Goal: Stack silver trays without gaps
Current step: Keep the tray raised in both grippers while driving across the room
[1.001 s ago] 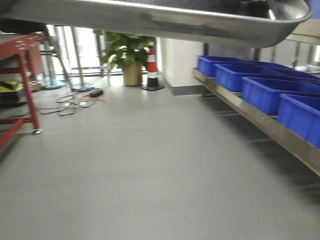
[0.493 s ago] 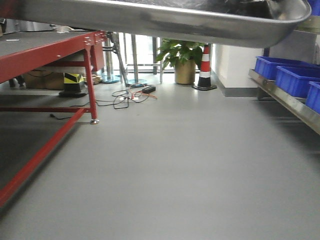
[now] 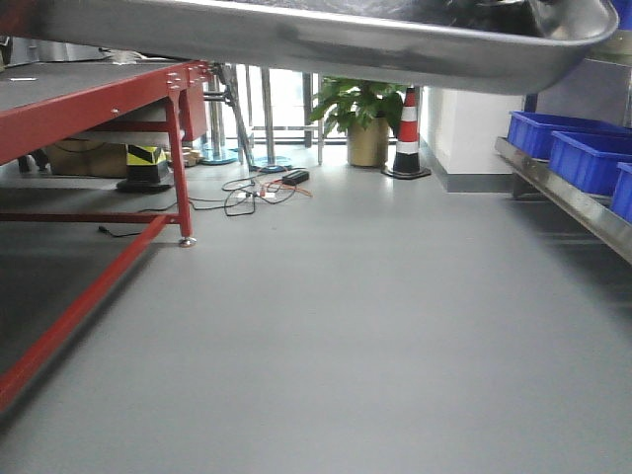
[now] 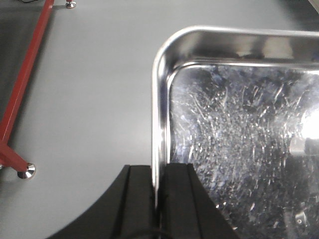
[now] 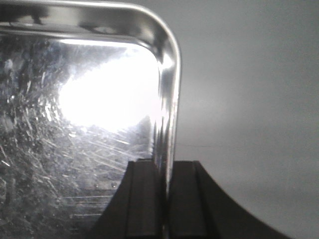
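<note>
Clamping one silver tray (image 4: 239,139) by opposite rims with left gripper (image 4: 158,199) and right gripper (image 5: 164,199), aloft near red table (image 3: 89,94), not yet stacked.

Polished, mirror-bright steel on the silver tray (image 4: 239,149), bottom finely scratched. Matt black finish on left gripper (image 4: 158,199) and right gripper (image 5: 164,204). Smooth matt grey floor (image 3: 346,346); red-painted metal worktop (image 3: 109,102); glossy blue plastic bins (image 3: 583,158).
</note>
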You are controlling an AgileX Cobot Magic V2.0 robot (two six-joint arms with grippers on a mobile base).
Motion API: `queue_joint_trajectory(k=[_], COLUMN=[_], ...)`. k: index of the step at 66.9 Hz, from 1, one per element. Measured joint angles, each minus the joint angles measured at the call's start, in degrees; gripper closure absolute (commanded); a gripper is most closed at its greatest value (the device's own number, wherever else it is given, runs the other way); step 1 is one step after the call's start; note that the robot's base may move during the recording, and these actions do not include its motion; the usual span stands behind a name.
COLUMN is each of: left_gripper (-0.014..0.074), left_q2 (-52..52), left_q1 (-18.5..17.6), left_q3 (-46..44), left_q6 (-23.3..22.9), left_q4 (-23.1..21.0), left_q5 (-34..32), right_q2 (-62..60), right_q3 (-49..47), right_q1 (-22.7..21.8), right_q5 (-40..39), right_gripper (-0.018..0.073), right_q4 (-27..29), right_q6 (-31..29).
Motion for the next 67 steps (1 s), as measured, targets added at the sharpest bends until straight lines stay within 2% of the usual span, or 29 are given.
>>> queue_joint_trajectory(k=[67], left_gripper=[0.0612], left_q2=[0.00], left_q1=[0.00], left_q3=[0.00], left_q6=[0.00], left_q4=[0.00], left_q5=[0.00], right_q2=[0.00], right_q3=[0.00], right_q1=[0.00], right_q5=[0.00], right_gripper=[0.0574], right_q4=[0.00], right_q6=[0.00])
